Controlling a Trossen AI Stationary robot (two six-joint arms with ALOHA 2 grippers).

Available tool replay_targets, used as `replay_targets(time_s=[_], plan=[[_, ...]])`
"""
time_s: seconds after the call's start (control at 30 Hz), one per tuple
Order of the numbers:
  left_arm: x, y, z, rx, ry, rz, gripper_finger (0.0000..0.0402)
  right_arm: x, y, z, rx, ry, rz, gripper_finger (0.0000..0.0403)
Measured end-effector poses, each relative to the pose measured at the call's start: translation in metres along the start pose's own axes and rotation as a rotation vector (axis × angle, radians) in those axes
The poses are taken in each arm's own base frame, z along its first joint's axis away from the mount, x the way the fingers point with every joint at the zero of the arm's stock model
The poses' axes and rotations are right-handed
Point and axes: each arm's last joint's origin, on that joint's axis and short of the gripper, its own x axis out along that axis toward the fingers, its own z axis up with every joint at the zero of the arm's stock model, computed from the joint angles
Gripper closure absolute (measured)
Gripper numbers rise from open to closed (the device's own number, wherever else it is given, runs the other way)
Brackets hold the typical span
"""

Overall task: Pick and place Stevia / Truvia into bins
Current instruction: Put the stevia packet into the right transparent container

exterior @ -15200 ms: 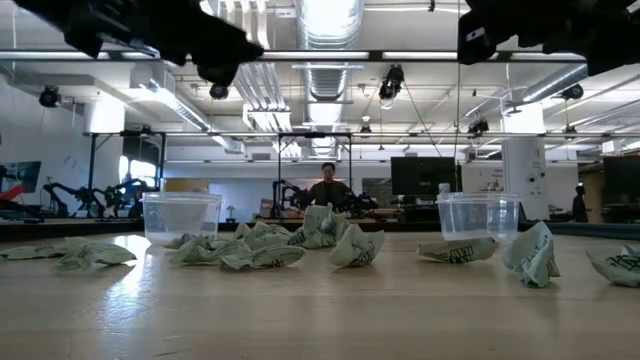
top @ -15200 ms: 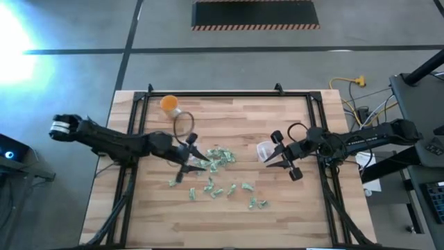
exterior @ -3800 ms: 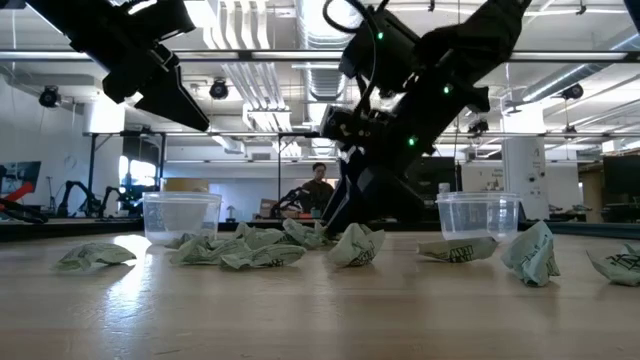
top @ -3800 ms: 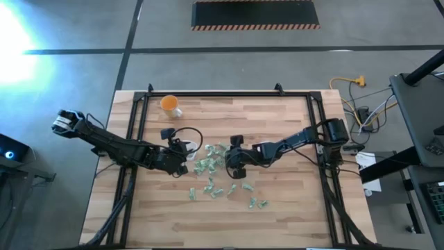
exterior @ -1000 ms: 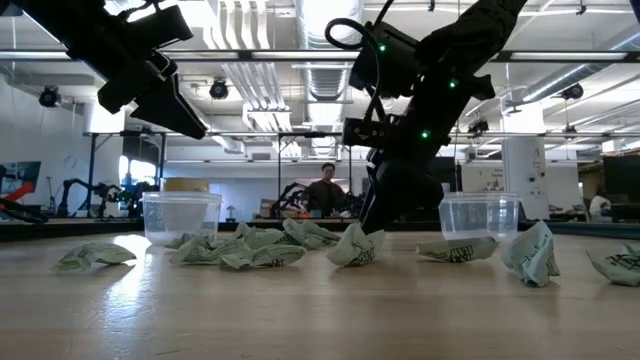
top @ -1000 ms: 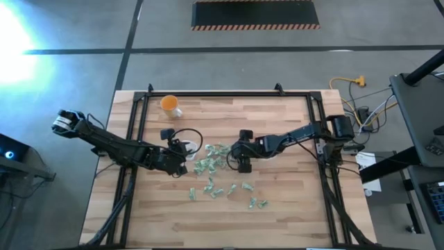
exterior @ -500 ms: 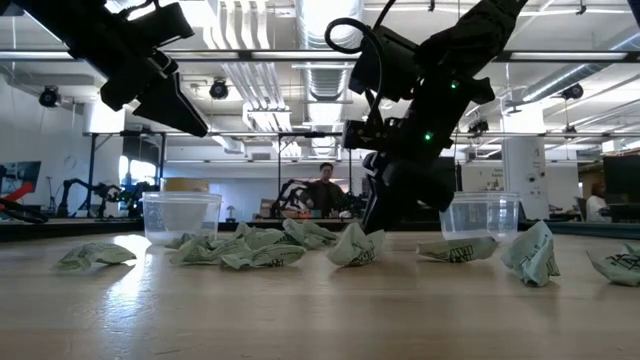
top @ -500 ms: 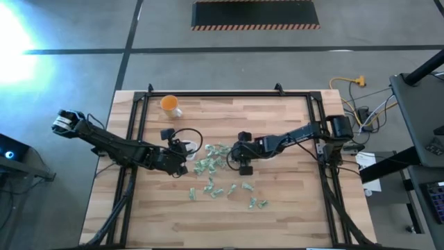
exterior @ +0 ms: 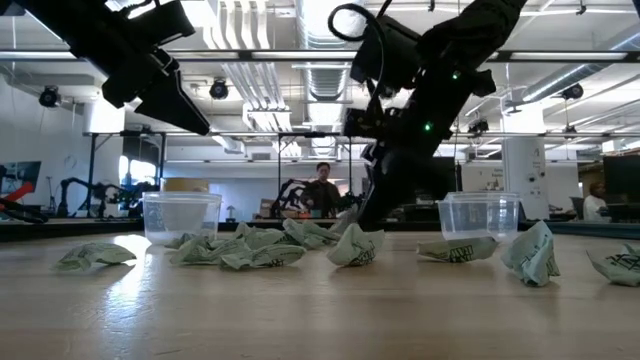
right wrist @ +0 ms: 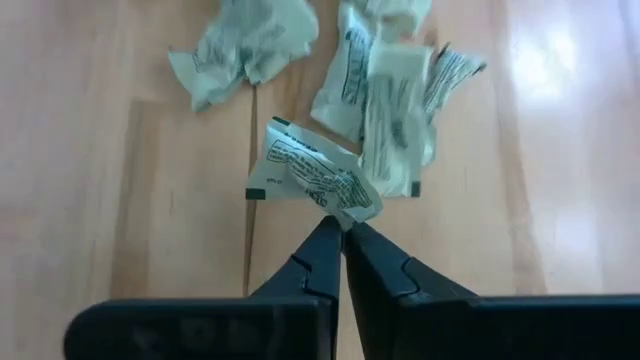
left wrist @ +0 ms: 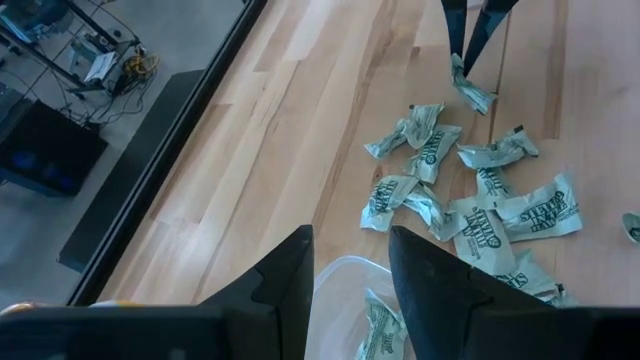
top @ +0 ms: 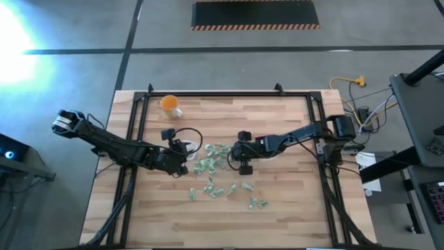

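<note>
Right hand (right wrist: 342,232) pinched shut on one sachet (right wrist: 312,180). Left hand (left wrist: 350,270) part open, empty, over bin (left wrist: 345,310). Two bins, one orange cup (top: 169,103), roughly fifteen sachets on counter (top: 277,208).

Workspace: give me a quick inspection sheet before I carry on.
Surface: wooden table, lit by glare on the left.
Job's things: sachets scattered mid-table; two bins; one sachet lies in the left bin.
Clutter: orange cup at the far left corner.
Grippers: right gripper shut on a pinched sachet; left gripper open above its bin.
Cables: loop on the left arm; yellow cord on the floor.
Surroundings: person far behind.
</note>
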Motion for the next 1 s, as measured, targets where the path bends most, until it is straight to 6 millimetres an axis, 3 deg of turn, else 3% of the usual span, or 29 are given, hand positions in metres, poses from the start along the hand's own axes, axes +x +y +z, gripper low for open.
replay_targets(time_s=[0.27, 0.43, 0.8, 1.0], plan=[[0.000, 0.000, 0.000, -0.002, -0.003, -0.001, 0.0285, -0.036, 0.003, 0.012, -0.009, -0.089, 0.008, 0.0394], [0.000, 0.000, 0.001, -0.006, -0.006, -0.002, 0.0285, -0.064, 0.007, 0.010, -0.007, -0.078, -0.047, 0.0394], [0.000, 0.000, 0.001, -0.007, -0.008, -0.003, 0.0285, -0.123, 0.018, -0.022, 0.085, 0.085, -0.235, 0.0394], [0.000, 0.000, 0.001, -0.011, -0.011, -0.004, 0.0285, -0.133, 0.026, -0.047, 0.142, 0.186, -0.249, 0.0394]])
